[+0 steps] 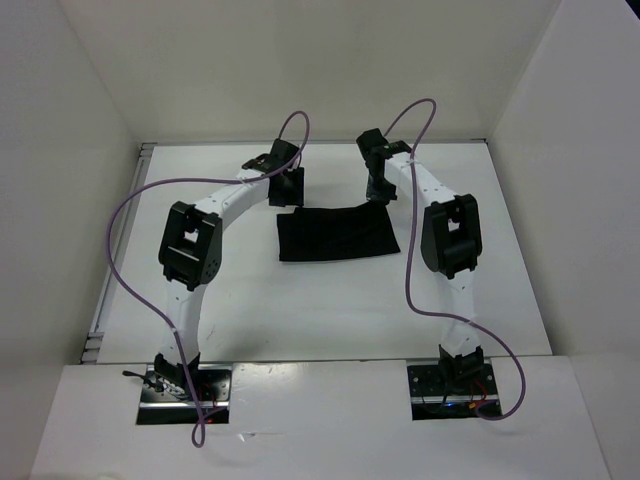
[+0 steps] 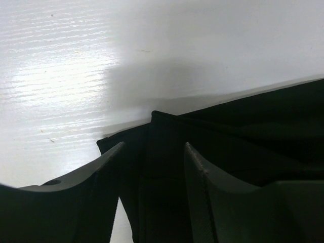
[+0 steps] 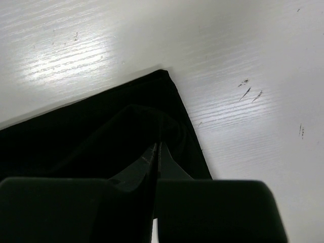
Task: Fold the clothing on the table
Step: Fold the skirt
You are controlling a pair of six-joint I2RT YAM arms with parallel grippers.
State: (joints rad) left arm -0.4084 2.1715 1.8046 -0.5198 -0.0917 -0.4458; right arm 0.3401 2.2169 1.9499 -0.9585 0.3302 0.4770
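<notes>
Nearest to the arm bases the table [image 1: 300, 310] is bare white, and the clothing [image 1: 337, 234] lies flat in the middle of it, well apart from every edge. It is a black, matte, roughly rectangular piece. I judge it light, soft and limp, not slippery on this surface and not fragile, so it will sag and drag wherever it is not supported. One central hold would only bunch it. The good places to hold are the two corners of one long edge, taken at the same time. Its long axis runs from left to right across the table, with the right end turned a little toward the far side. I see no collar or sleeve, so I cannot tell which edge is the top of the garment. At the far edge both tools are at work. The right gripper [image 3: 157, 148] is at the far right corner with its jaws pressed together on a raised pinch of cloth. The left gripper [image 2: 154, 147] is at the far left corner, its fingers [image 2: 212, 177] apart with the corner of the fabric lying between them and not yet pinched.
</notes>
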